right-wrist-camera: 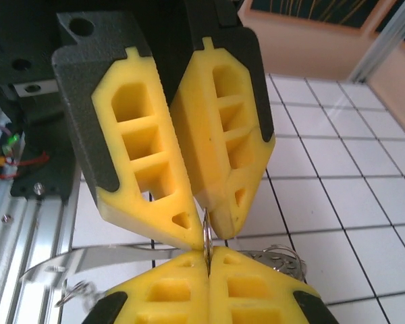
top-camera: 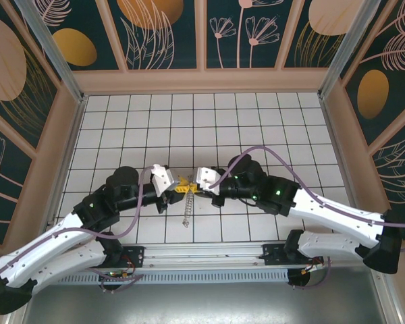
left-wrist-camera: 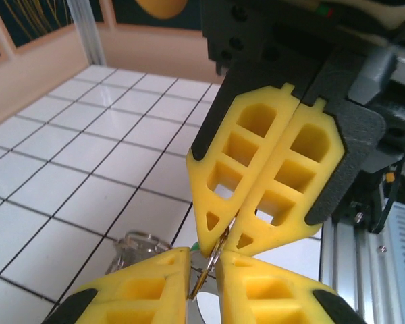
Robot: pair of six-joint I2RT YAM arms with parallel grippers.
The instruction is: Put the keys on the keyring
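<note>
My two grippers meet tip to tip above the tiled floor. The right gripper is shut on the edge of the thin metal keyring. Facing it, the left gripper has its jaws slightly apart, and the keyring stands slanted in that gap. A tiny green key piece peeks out just behind the left fingertip. A bumpy chain dangles from the meeting point toward the near edge. The rest of the keys is hidden behind the yellow fingers.
A flat silver strip and a bunch of wire loops lie under the fingers. The aluminium rail runs along the near edge, and the enclosure walls stand round the tiled floor.
</note>
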